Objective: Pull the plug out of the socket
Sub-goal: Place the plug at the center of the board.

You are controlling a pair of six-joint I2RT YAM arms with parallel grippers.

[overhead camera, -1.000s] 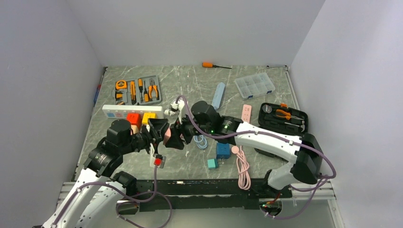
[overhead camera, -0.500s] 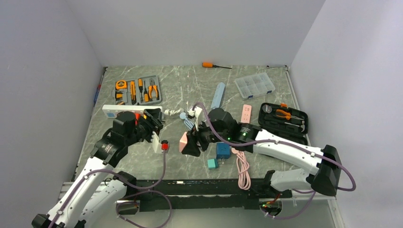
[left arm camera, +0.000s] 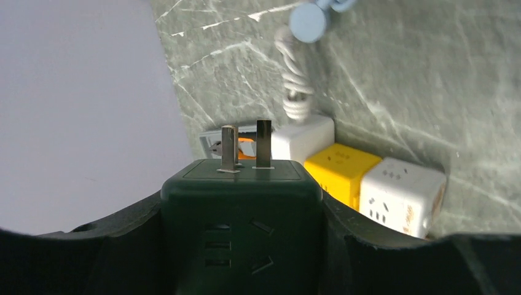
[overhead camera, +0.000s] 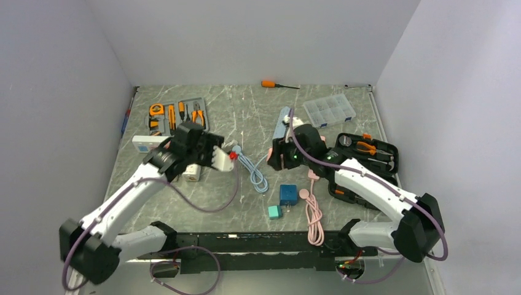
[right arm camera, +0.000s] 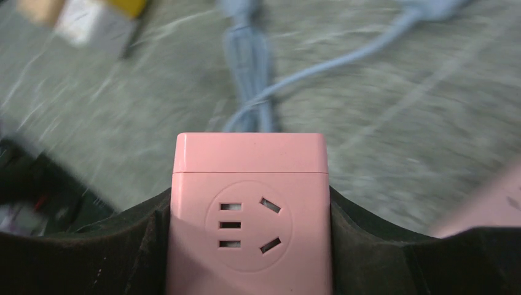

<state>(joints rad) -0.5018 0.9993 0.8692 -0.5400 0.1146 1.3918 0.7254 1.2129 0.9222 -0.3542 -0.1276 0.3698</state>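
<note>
Plug and socket parted over the table (overhead camera: 246, 117)
At left, the left gripper (left arm camera: 242, 246) clamps the dark green plug (left arm camera: 241, 178), prongs (left arm camera: 263, 142) bare; well to the right, the right gripper (right arm camera: 249, 258) grips the pink socket (right arm camera: 249, 166). Each half is pinned, apparently so neither follows the other.

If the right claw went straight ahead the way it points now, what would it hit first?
Probably the light blue cable on the table, dead ahead of the right claw and its pink socket cube; blurred view, so depth is unsure.
</note>
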